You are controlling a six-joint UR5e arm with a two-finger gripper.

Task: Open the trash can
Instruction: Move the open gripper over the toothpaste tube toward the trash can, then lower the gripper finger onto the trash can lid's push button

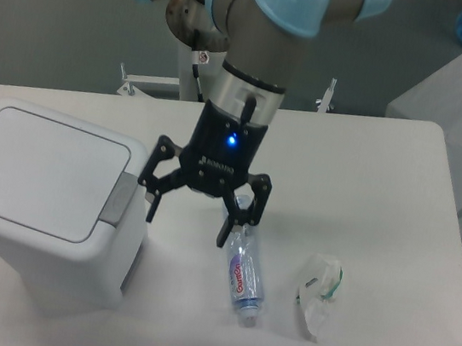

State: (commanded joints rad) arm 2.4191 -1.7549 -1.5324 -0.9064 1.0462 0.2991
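trash can (46, 199): it sits at the left end of the table (385, 177), a big white box with rounded corners, its flat lid (38, 170) down and shut.

push tab (120, 199): a grey strip on the can's right-hand edge, at the lip of the lid, running along that edge from the far side of the table toward the near side. I judge this is the part I have to press.

my end effector (193, 217): both fingers spread wide and pointing down, nothing between them. It hangs just to the right of the can, above the table.

bearing: the tab lies to the camera's left of my end effector, and very near. My left-hand fingertip (151, 212) shows by the can's right wall, close to the tab in this view; from this one view I cannot tell whether it touches the plastic or stands a little off it.

height: I cannot tell from this one view how high my fingertips are against the tab; I judge I need to be left, over it, before I can push down on it.

line of fingers: my two fingers are spread roughly across the table, left to right, so the left one leads toward the can.

bottle (245, 270): lies on the table below my right-hand finger, long axis toward the camera, away from the can.

crumpled wrapper (319, 293): further right, well apart from the can.
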